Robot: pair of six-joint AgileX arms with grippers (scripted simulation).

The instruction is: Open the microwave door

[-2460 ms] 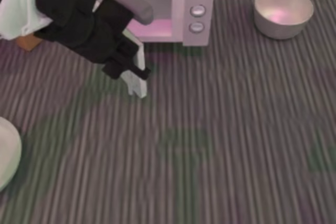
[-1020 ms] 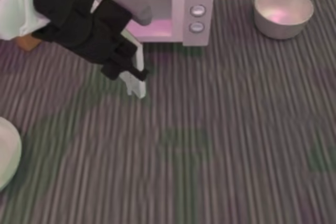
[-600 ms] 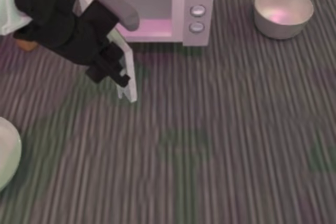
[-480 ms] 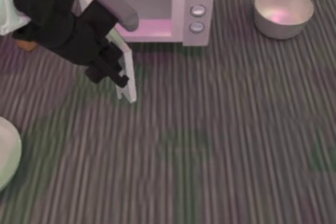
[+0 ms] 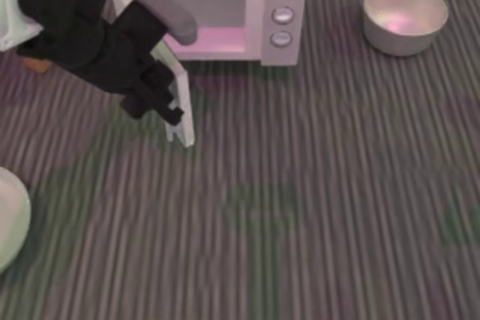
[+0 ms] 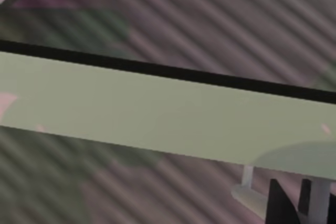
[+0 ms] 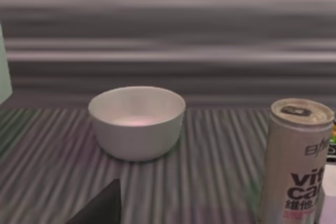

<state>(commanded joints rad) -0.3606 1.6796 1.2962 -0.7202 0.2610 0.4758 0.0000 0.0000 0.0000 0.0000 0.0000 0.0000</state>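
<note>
Since the earlier frames, the microwave door (image 5: 182, 106) is swung further out and toward the table's left, and the left claw (image 5: 166, 106) is shifted leftward with it. The door now stands well open, edge-on to the top view, hinged at the left side of the microwave (image 5: 225, 13), which sits at the back of the table (image 5: 315, 200) with its pink inside exposed and two grey knobs (image 5: 282, 25) on the right of its front. The left claw is seen at the door's free edge, touching it; how far its fingers are apart cannot be told. In the left wrist view the door's pale edge (image 6: 168, 116) fills the middle. The right claw is not seen in the top view. In the right wrist view a white bowl (image 7: 136, 121) is shown beside a can (image 7: 296, 161) with partly readable lettering, "vit" and "ca".
</note>
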